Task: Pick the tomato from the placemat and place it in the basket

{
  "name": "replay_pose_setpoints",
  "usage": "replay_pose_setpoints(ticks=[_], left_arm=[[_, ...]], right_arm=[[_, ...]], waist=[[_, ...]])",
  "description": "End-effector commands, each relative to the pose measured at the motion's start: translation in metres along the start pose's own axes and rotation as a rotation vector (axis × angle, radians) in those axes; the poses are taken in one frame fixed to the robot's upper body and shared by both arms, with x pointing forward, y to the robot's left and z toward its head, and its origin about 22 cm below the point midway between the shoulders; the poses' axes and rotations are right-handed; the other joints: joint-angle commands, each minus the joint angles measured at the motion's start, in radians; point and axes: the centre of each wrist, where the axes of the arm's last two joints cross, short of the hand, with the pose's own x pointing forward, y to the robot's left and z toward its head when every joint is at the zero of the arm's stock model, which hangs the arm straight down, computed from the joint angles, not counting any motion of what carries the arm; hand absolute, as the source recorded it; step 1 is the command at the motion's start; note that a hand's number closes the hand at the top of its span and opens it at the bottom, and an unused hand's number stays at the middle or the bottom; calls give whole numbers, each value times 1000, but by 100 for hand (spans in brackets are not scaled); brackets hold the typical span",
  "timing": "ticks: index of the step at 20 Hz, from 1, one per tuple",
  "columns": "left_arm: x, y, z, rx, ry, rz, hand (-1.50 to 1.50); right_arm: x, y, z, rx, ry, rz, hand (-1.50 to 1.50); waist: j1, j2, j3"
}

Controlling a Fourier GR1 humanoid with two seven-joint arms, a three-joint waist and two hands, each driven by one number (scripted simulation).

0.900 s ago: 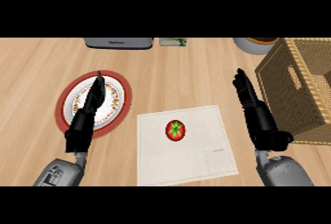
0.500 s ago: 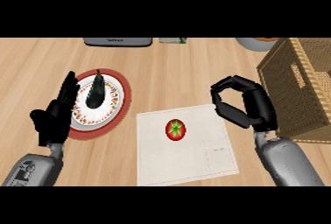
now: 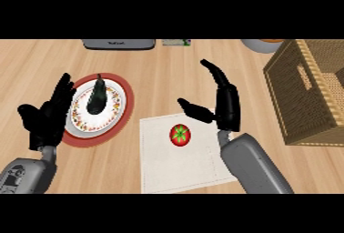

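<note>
r hand [image 3: 225,104] fingers slightly curved and held together, thumb stuck out to the side toward the tomato [image 3: 180,135], nothing in its hold. it sits just beside and above the tomato in the head view, palm turned toward it; reads as opened up ready to close round the fruit, prob approach step, pick not yet made. can't tell hand height over the mat.

l hand [image 3: 48,116] also flat, fingers up, holding nothing, resting at the left edge of the red-rimmed plate [image 3: 119,119], partly over its rim. looks parked out of the way, not part of the pick.

tomato sits on the white placemat [image 3: 181,168], in its upper half, stem star up, apart from all mat edges. round, so prob rolls if nudged sideways; closing from both sides at once seems safer.

plate holds a dark long veg [image 3: 98,94], lying along the plate. well apart from the tomato, so no clash likely.

basket [image 3: 290,104] at far right, wicker, open top, tall near wall with a slot handle. bare wood counter [image 3: 161,68] lies btwn mat and basket, nothing in the path. carry would need to lift over the basket's rim, then go right. r forearm covers the mat's right edge.

grey appliance [image 3: 119,43] and a small packet at the top edge, far from the route.
</note>
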Motion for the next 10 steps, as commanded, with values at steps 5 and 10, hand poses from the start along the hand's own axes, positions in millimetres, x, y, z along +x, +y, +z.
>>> replay_pose_setpoints(ticks=[5,10], left_arm=[[0,16,-2,44,27,-3,0],[-4,7,6,28,34,-1,0]], right_arm=[[19,-18,-27,200,227,403,-150],[42,-12,-21,554,385,565,-150]], waist=[[-41,-17,-4],[-35,-22,-3]])
